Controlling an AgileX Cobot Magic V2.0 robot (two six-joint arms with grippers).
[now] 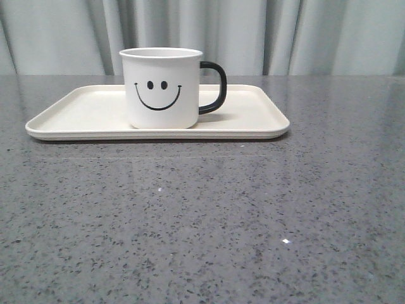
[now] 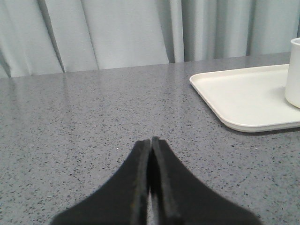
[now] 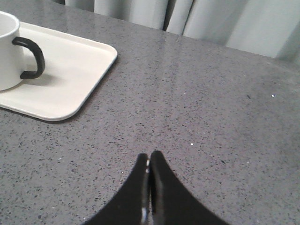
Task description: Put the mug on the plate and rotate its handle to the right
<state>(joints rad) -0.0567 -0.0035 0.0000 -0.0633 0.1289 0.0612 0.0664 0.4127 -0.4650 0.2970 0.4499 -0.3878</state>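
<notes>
On the plate, near its middle, the mug stood upright with its smiley face toward the camera and the handle already pointing right. The plate lay on the far half of the speckled grey table, before a pale curtain. The left gripper had its fingers pressed together on nothing, well apart from the plate's left end; the right gripper was likewise pinched closed and empty, off the plate's right corner. The task looked complete. The mug seemed rigid, smooth and probably slippery, possibly breakable; the rim wall or the handle loop would give the surest hold, since the broad body looked wide for the fingers.
</notes>
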